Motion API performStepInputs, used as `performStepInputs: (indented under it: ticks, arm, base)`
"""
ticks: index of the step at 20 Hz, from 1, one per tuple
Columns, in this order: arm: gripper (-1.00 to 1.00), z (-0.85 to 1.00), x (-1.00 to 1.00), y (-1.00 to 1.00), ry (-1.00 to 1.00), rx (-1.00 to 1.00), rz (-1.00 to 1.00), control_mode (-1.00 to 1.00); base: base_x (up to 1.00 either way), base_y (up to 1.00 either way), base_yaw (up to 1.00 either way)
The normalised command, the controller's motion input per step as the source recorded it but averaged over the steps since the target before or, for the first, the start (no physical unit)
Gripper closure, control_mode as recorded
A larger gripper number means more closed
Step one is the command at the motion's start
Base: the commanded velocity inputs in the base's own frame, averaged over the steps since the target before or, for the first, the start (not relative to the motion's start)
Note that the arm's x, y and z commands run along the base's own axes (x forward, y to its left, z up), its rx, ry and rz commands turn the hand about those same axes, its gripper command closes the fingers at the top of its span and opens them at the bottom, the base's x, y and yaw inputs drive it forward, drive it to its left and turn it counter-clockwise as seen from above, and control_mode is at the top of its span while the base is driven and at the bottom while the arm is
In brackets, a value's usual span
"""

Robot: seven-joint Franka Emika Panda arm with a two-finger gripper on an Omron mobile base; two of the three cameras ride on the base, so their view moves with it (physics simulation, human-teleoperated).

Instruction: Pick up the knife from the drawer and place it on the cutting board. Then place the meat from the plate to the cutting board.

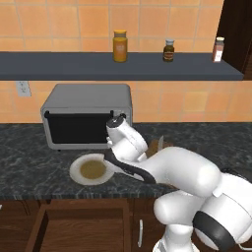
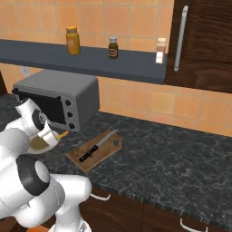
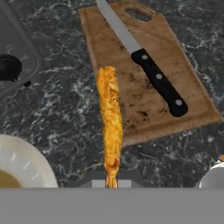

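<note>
Counter: dark speckled stone worktop (image 2: 181, 149); carries the oven, the plate and the cutting board.
Shelf: long dark grey shelf (image 1: 74, 66) on the orange tiled wall, holding an orange jar (image 1: 120, 46), a small dark bottle (image 1: 169, 50) and a red-and-white shaker (image 1: 218, 49).
Toaster oven: grey toaster oven (image 1: 86, 115) with a dark glass door, at the back of the counter, behind the plate.
Drawer: drawer (image 1: 78, 229) stands pulled out below the counter edge, light brown inside; in the left base view no contents can be made out.
Cutting board: brown wooden cutting board (image 3: 148, 65), flat on the counter to the right of the oven, hole at its far corner.
Plate: round off-white plate (image 1: 81, 173) with tan centre, in front of the oven, left of the board; centre looks bare.
Knife: knife (image 3: 144, 65) lies flat along the board, black handle toward the camera in the hand view, silver blade pointing to the far end by the hole.
Meat: orange-yellow strip of meat (image 3: 110, 118), held by its near end; its length reaches out over the counter with the far tip above the board's near-left edge. Whether it touches the board cannot be told.
Gripper: gripper (image 3: 112, 181) above the counter between plate and board; fingers pinched narrow on the near end of the meat.
</note>
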Motion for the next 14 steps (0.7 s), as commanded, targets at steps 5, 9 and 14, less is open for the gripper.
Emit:
performStepInputs:
  ticks: [5, 9, 14]
  arm:
    - [1.00, 0.00, -0.01, -1.00, 0.12, 0.00, -0.03, -1.00]
    - [1.00, -0.13, 0.01, -0.63, 0.07, -0.01, 0.08, -1.00]
    - [1.00, -0.47, 0.21, -0.14, 0.11, -0.06, 0.15, -1.00]
  base:
    - [0.00, 0.00, 0.00]
    - [0.00, 0.00, 0.00]
    - [0.00, 0.00, 0.00]
